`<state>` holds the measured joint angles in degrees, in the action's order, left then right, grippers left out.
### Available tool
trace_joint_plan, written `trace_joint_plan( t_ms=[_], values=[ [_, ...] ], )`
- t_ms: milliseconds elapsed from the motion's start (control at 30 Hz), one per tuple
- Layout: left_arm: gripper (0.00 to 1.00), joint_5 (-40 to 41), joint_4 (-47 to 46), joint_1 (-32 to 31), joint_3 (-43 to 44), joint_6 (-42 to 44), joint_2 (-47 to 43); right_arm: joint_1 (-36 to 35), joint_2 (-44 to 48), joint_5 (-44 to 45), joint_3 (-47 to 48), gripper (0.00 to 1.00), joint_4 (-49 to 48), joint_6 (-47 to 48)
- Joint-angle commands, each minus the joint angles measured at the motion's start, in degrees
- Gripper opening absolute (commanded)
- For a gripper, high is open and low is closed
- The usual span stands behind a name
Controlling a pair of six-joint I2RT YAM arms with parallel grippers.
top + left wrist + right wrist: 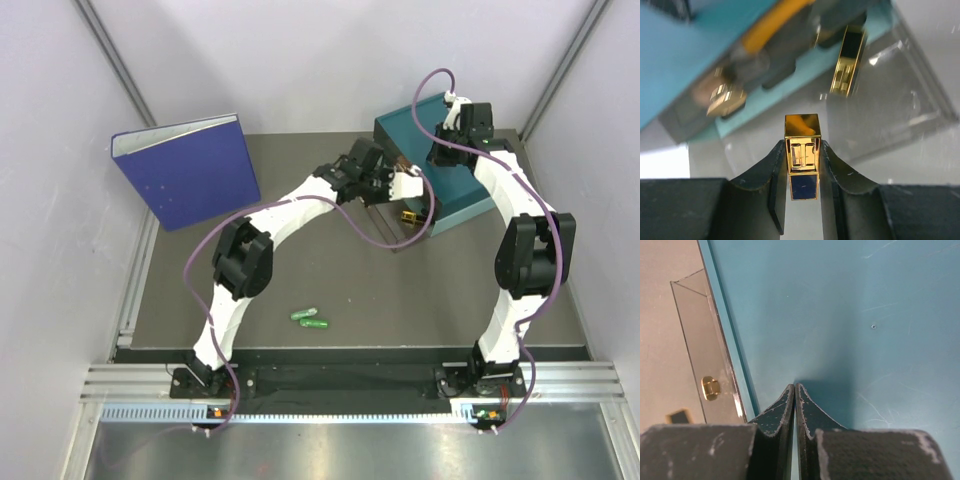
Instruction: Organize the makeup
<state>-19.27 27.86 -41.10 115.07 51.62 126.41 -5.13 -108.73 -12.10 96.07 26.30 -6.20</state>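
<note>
Blue binder [185,170] first, standing at the far left of the table [420,300], well apart from anything I am handling. Nearer my bases, between my two arms, the two green capsules [310,318] lie side by side on the grey surface, almost touching.

My left gripper [802,150] is clamped on a gold-and-black case [802,160]. Its upper part is mirror-bright gold with a stamped mark on the face. Its lower part is dark, blue-black in this light, and sits between my fingers [777,180]. I hold it upright over the clear drawer [900,110], which stands pulled out from the front of the teal drawer box [455,180]. The case's bottom hangs clear of the drawer floor.

Just beyond it in the same drawer lies the second case [847,60], tilted, with a black face framed by gold edges. Behind the teal front, my left wrist view shows a yellow-orange streak, dark shapes and a beige-gold blob, all too blurred to name. From above, my left arm covers most of the drawer, and only a small gold speck shows there.

My right gripper [794,390] has its fingers pressed together on nothing, low over the plain teal top of the box. At the left edge of that wrist view the drawer and the gold end of a case show again. A small dark shape below them is too dim to make out.
</note>
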Motion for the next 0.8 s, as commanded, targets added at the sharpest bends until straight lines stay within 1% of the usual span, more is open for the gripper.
trace_joint_plan(
  t_ms=[0, 67, 100, 133, 167, 233, 267, 467, 500, 567, 633, 733, 767],
  values=[
    [0.0, -3.6, -10.5, -1.7, 2.3, -2.3, 1.9, -0.9, -4.1, -0.1, -3.1, 0.03, 10.2, 0.1],
    [0.01, -4.1, -11.9, -2.3, 2.4, -3.7, 2.5, -0.8, -4.1, -0.2, -3.0, 0.04, 10.1, 0.0],
    [0.06, -5.4, -12.1, -2.3, 2.2, -4.1, 2.9, -0.9, -4.1, -0.6, -3.1, 0.04, 10.2, 0.1],
    [0.16, -6.0, -12.4, -2.6, 1.7, -4.7, 3.1, -0.9, -4.1, -0.6, -3.1, 0.04, 10.1, 0.2],
    [0.37, -6.5, -12.7, -2.7, 1.4, -5.3, 3.2, -0.9, -4.1, -0.6, -3.0, 0.04, 10.2, 0.2],
    [0.52, -6.7, -12.7, -3.4, 0.7, -5.0, 3.3, -0.9, -4.0, -0.6, -3.1, 0.04, 10.1, 0.2],
    [0.63, -6.4, -12.8, -3.5, 0.4, -4.9, 3.2, -0.9, -4.0, -0.6, -3.0, 0.04, 10.1, 0.1],
    [0.87, -4.1, -12.9, -3.9, -1.0, -4.8, 2.2, -0.9, -4.0, -0.8, -3.1, 0.04, 10.0, 0.2],
    [0.93, -3.7, -12.8, -3.9, -1.2, -4.8, 1.7, -0.9, -4.0, -0.8, -3.0, 0.04, 10.0, 0.1],
    [0.96, -2.4, -12.7, -3.8, -2.1, -3.8, -0.5, -0.9, -4.0, -0.9, -3.0, 0.04, 10.2, 0.1],
    [0.97, -1.1, -12.7, -3.9, -5.7, -2.1, -3.0, -0.9, -3.9, -1.0, -3.2, 0.04, 10.1, 0.1],
    [0.98, 1.7, -12.5, -3.8, -12.3, -0.9, -9.0, -0.9, -3.9, -0.9, -3.4, 0.04, 9.9, 0.1],
    [0.98, 3.1, -12.0, -3.7, -13.9, -0.8, -12.2, -0.9, -3.9, -0.9, -3.6, 0.04, 9.8, 0.1]
  ],
)
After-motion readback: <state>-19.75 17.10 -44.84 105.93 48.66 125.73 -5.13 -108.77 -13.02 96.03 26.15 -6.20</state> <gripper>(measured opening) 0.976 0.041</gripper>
